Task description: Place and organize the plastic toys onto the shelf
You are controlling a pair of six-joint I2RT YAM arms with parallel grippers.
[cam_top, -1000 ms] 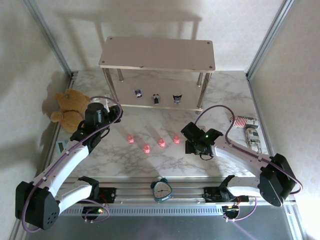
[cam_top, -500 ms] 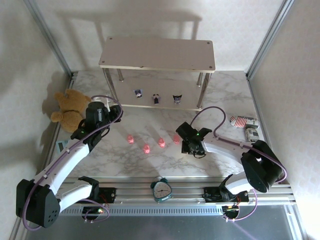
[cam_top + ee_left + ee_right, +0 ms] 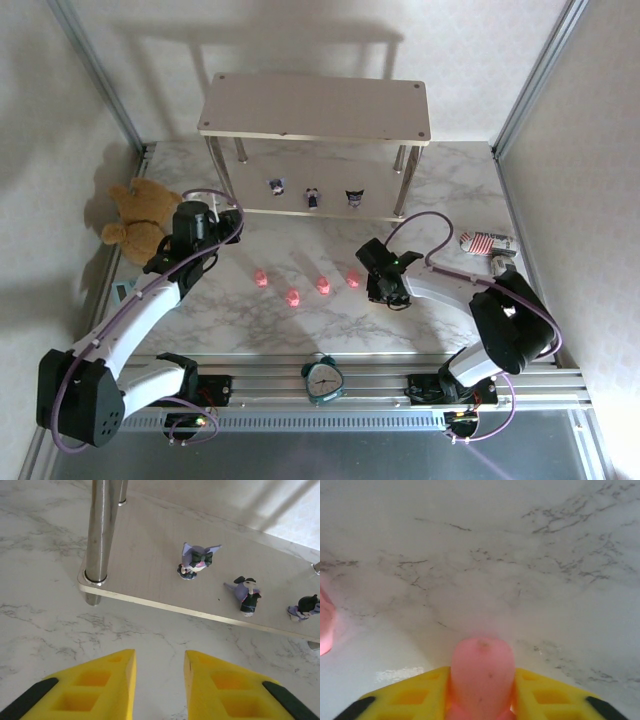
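On the white, grey-veined marble surface (image 3: 250,325), closed in by pale walls and slanting aluminium posts (image 3: 95,75) at the back corners, the shelf (image 3: 315,105) stands at the far side. Its two beige boards rest on thin silver legs. Three dark purple-and-white figurines (image 3: 313,197) stand in a row along the lower board, each apart from its neighbour. From the left wrist view they sit a little back from the board's front edge, to the right of the front left leg (image 3: 100,530).

In front of the shelf, out on the open marble, four loose pigs (image 3: 293,297) lie in a ragged line. At the right end of that line the right gripper (image 3: 372,283) is low over the surface. Its yellow jaws pinch a pink pig (image 3: 482,655), which touches both of them, and the rim of a neighbouring pig shows at the left edge of that view.

The left gripper (image 3: 159,655) hangs near the shelf's front left corner. Its jaws are spread, with bare marble showing between them.

A brown teddy bear (image 3: 140,215) lies against the left wall beside the left arm. A teal alarm clock (image 3: 323,380) sits on the metal rail at the near edge, between the two arm bases. By the right wall lie a red-and-white striped packet (image 3: 487,243) and, just beside it, a dark patterned one (image 3: 505,277).
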